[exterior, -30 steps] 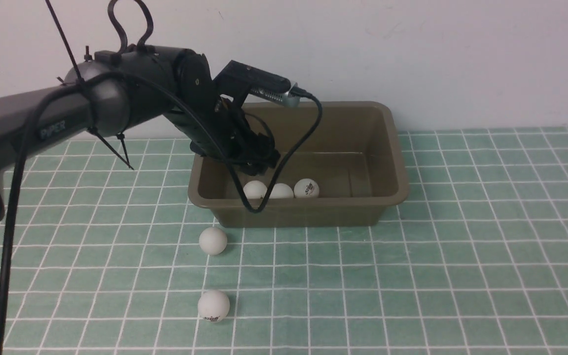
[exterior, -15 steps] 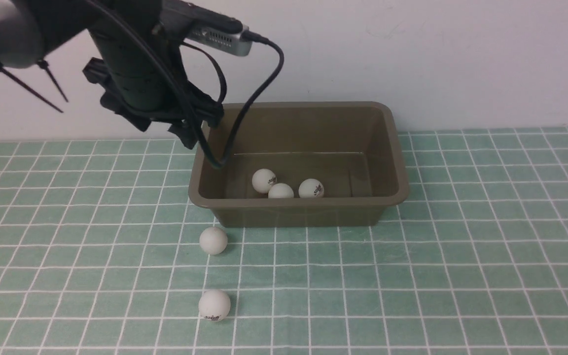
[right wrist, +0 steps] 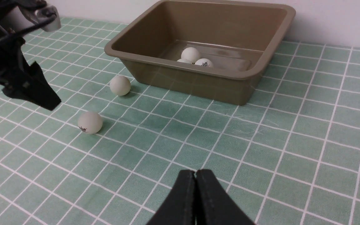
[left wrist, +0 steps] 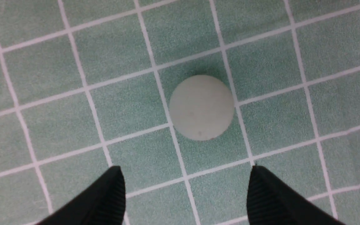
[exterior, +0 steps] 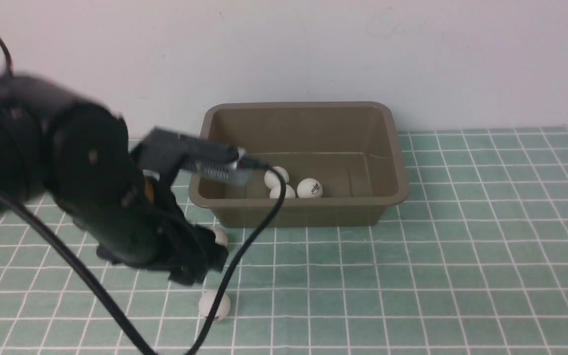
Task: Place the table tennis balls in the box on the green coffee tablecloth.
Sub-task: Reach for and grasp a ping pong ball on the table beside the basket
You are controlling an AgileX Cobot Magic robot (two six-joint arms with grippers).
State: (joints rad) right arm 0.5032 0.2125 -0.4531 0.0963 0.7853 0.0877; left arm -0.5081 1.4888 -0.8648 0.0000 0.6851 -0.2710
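The olive-brown box [exterior: 299, 213] stands on the green coffee tablecloth [exterior: 461, 246] and holds three table tennis balls [exterior: 309, 188]. Two more balls lie on the cloth in front of it: one [exterior: 220, 236] is half hidden behind my left gripper [exterior: 197, 268], the other [exterior: 213, 304] lies nearer with the cable across it. In the left wrist view a white ball [left wrist: 201, 107] lies on the cloth just ahead of the left gripper [left wrist: 185, 171], whose fingers are open and empty. My right gripper [right wrist: 195, 173] is shut and empty, high over the cloth, and out of the front view.
A white wall runs close behind the box [right wrist: 217, 67]. The left arm's black cable [exterior: 244, 241] hangs in a loop in front of the box's left corner. In the right wrist view the left gripper [right wrist: 39, 93] hovers beside the two loose balls [right wrist: 89, 122].
My left arm has come out of the box, swung up and then down and forward to the two loose balls. Its fingers stayed open. The balls in the box rolled a little right.
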